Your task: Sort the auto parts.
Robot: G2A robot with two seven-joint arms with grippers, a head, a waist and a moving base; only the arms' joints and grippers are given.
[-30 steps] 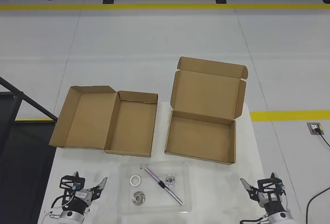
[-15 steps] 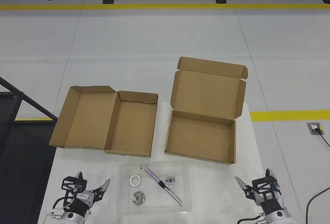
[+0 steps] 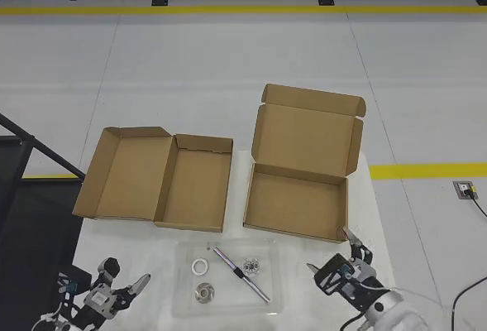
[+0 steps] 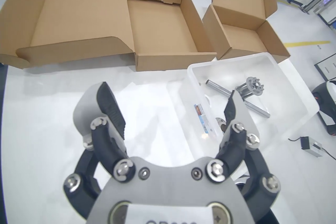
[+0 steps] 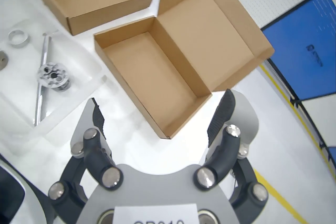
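Observation:
A clear plastic tray [image 3: 269, 285] sits at the table's near middle. It holds a metal ring [image 3: 200, 266], a long rod [image 3: 241, 275], a toothed hub [image 3: 252, 266] and a flanged disc [image 3: 203, 292]. My left gripper [image 3: 123, 290] hangs open near the front edge, left of the tray [image 4: 288, 78], with nothing between its fingers. The rod [image 4: 218, 87] and hub [image 4: 253, 86] lie well to its right. My right gripper [image 3: 332, 255] is open and empty, right of the tray and by the right box's near corner. In its own view the ring [image 5: 17, 38], rod [image 5: 44, 57] and hub [image 5: 52, 75] are off to one side.
Two open, empty cardboard boxes stand behind the tray: a left box [image 3: 195, 182] with its lid laid flat to the left, and a right box [image 3: 297, 205] with its lid upright. The white table ends close behind both grippers.
My right gripper has swung left and forward, from the table's right front corner to beside the tray and right box. My left gripper has shifted slightly left and back.

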